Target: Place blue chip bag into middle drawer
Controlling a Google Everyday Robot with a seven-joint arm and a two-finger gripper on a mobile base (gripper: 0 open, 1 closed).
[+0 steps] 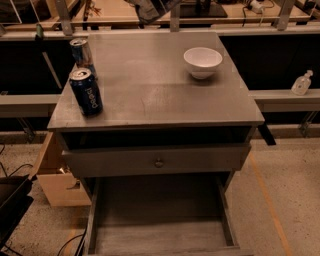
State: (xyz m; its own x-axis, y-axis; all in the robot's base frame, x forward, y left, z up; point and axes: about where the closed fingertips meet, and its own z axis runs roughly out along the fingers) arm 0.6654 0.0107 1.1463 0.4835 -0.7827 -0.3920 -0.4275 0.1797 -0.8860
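The blue chip bag (150, 10) shows as a dark crumpled shape at the top edge of the camera view, in the air above the back of the grey cabinet top (160, 95). My gripper holds it from the side and is itself cut off by the top edge. The middle drawer (160, 235) is pulled out at the bottom of the view. Its plank floor is bare, with low side walls left and right. The bag is far above and behind the drawer.
A blue Pepsi can (86, 92) and a second can (82, 52) stand at the left of the cabinet top, and a white bowl (202, 61) at the back right. A shut drawer front with a knob (159, 162) sits above the open drawer. A cardboard box (57, 182) is on the floor at left.
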